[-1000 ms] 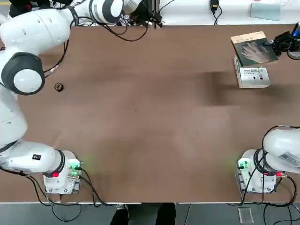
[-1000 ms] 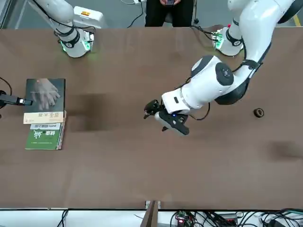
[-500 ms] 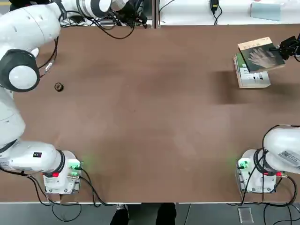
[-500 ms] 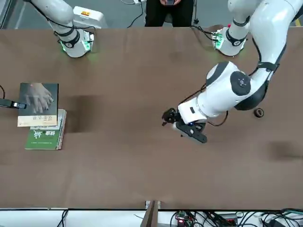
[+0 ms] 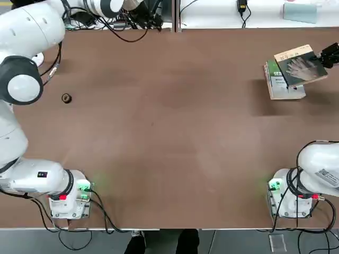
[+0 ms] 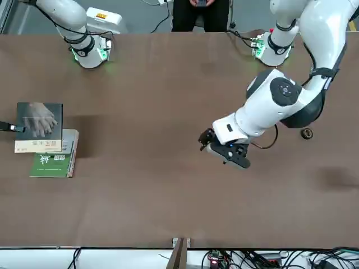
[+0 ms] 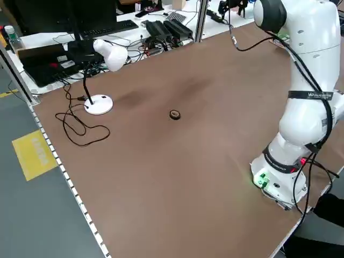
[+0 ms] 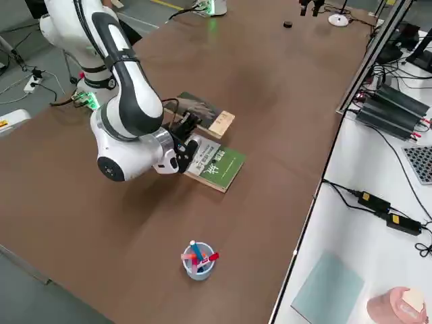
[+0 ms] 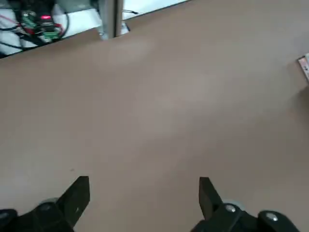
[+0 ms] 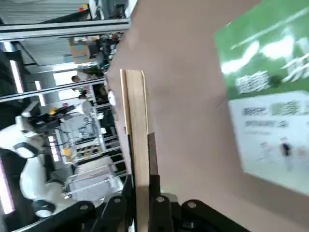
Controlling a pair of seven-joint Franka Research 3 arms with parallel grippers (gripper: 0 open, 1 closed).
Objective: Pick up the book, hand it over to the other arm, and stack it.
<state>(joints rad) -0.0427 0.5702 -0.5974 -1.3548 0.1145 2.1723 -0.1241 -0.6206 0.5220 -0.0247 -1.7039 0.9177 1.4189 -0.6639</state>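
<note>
At the table's right end, my right gripper [image 10: 142, 193] is pinching the book [image 5: 301, 65] by one edge, jaws pressed shut on its thin spine side, carrying it just above the green-and-white book [image 6: 53, 161]. It is looking light, slim and a little floppy, so I am judging an edge grip near the middle safest, with a slick cover to mind. Since a second ago, the book is drifting outward off the lower volume, while my left gripper [image 6: 216, 147], fingers spread wide and empty, is swinging away from mid-table.
</note>
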